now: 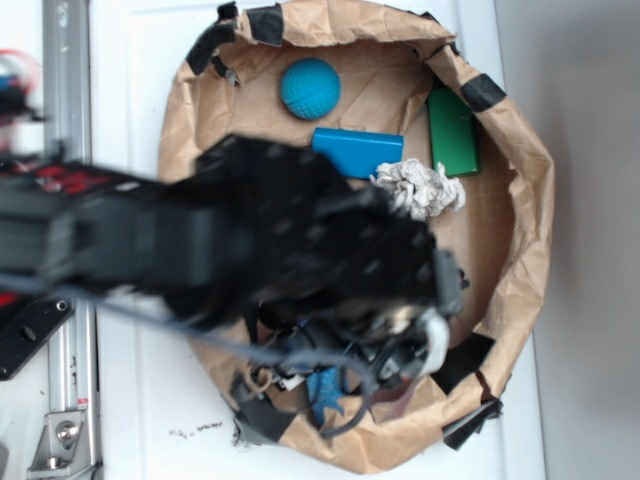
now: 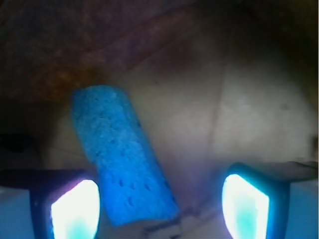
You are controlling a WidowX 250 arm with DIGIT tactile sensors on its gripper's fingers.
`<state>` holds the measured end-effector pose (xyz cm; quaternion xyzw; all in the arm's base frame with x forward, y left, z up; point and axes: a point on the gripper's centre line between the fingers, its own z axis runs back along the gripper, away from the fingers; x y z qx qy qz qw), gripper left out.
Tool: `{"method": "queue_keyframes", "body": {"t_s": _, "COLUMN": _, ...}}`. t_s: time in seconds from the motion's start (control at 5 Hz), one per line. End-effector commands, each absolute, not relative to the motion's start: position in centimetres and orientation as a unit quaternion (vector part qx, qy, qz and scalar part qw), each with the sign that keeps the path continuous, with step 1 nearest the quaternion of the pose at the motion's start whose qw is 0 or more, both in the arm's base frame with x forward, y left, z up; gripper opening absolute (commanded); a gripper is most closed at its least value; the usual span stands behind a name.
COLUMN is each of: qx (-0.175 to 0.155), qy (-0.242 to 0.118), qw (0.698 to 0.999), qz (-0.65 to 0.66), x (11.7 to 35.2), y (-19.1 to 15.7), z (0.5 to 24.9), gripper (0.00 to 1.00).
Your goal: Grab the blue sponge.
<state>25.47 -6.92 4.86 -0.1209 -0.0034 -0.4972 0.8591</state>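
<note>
The blue sponge (image 2: 122,154) is a pale blue porous slab lying slantwise on brown paper. In the wrist view its near end sits between my fingertips, close to the left pad (image 2: 75,209) and well apart from the right pad (image 2: 245,206). My gripper (image 2: 159,208) is open and low over the sponge. In the exterior view the black arm covers most of it; only a scrap of the blue sponge (image 1: 322,392) shows under the gripper (image 1: 335,372), near the front of the paper nest.
A brown paper nest with black tape on its rim (image 1: 525,200) holds everything. At the back lie a teal ball (image 1: 309,88), a smooth blue block (image 1: 357,151), a green block (image 1: 453,131) and a crumpled white paper (image 1: 420,187).
</note>
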Motion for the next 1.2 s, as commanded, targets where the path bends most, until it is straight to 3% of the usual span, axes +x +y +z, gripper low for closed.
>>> {"method": "queue_keyframes", "body": {"t_s": 0.0, "qx": -0.06, "qy": -0.014, "qw": 0.823, "qz": -0.565, "x": 23.2, "y": -9.8, "z": 4.8, "gripper": 1.0}}
{"method": "queue_keyframes", "body": {"t_s": 0.2, "qx": -0.011, "qy": -0.012, "qw": 0.816, "qz": -0.578, "x": 22.8, "y": -10.9, "z": 3.8, "gripper": 1.0}}
{"method": "queue_keyframes", "body": {"t_s": 0.4, "qx": -0.007, "qy": 0.016, "qw": 0.811, "qz": -0.584, "x": 22.8, "y": -11.5, "z": 3.0, "gripper": 1.0}}
{"method": "queue_keyframes", "body": {"t_s": 0.8, "qx": -0.007, "qy": -0.001, "qw": 0.878, "qz": -0.479, "x": 27.3, "y": -8.3, "z": 3.8, "gripper": 0.97}}
{"method": "queue_keyframes", "body": {"t_s": 1.0, "qx": -0.007, "qy": -0.008, "qw": 0.894, "qz": -0.448, "x": 28.5, "y": -6.5, "z": 3.9, "gripper": 0.97}}
